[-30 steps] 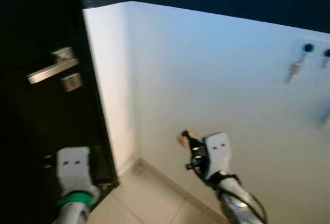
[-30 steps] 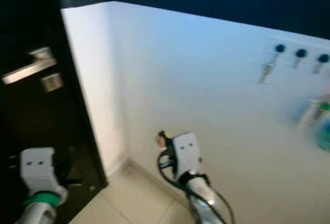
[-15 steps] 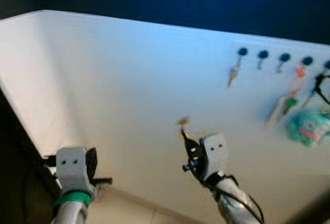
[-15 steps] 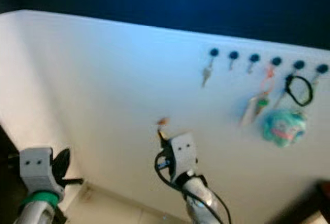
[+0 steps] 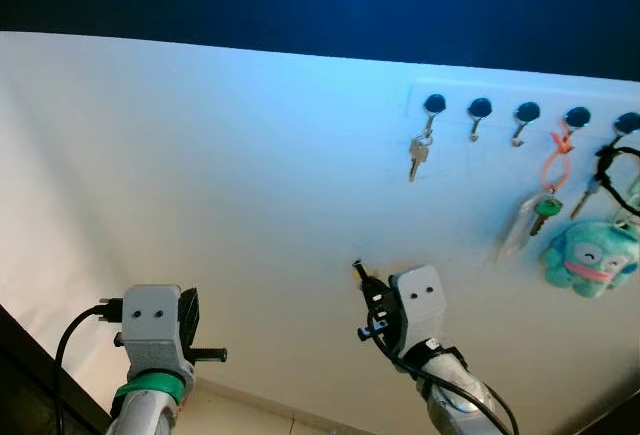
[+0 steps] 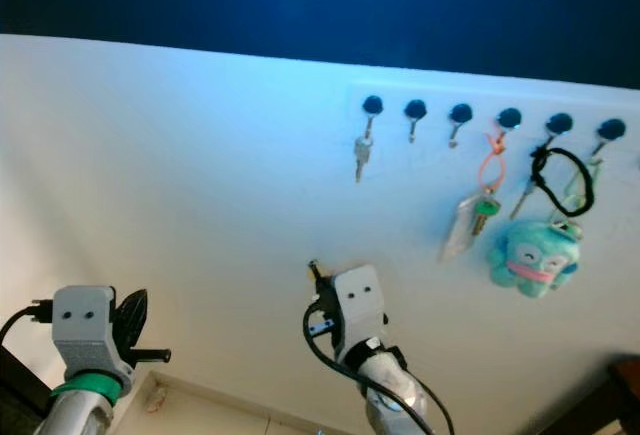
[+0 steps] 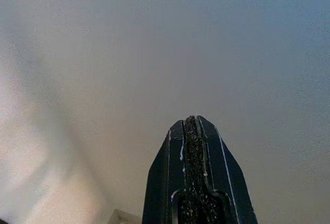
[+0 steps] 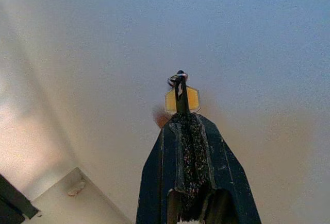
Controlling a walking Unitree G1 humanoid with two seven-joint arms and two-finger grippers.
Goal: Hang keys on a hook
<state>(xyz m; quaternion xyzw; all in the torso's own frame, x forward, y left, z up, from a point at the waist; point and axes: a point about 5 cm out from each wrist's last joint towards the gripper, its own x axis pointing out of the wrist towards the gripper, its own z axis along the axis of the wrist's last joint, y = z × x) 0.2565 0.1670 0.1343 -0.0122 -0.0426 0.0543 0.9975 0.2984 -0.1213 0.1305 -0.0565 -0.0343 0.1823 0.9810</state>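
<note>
Here the robot faces a white wall (image 5: 200, 175) with a row of dark hooks (image 5: 479, 108) high up to its right. The right claw (image 8: 181, 112) is raised in front of the wall, lower than the row and towards its left end, its two black fingers pinched tight on a key (image 8: 180, 98) with a yellow head and a small metal ring at the tip; the key pokes up just past the fingertips and is well apart from any hook. The left claw (image 7: 191, 122) is held up too, off to the left and pointing at bare wall, its fingers pressed together with nothing between them.

On the hooks, the leftmost one (image 5: 434, 104) carries a single silver key (image 5: 415, 159). The next two, further right, look bare. After them an orange loop (image 5: 553, 163) hangs with a green-headed key (image 5: 543, 211) and a pale tag, and beside it a black cord (image 6: 563, 177) and a teal plush toy (image 5: 589, 259) with a round face dangle near the right edge. A strip of pale floor (image 6: 200, 410) shows at the foot of the wall.
</note>
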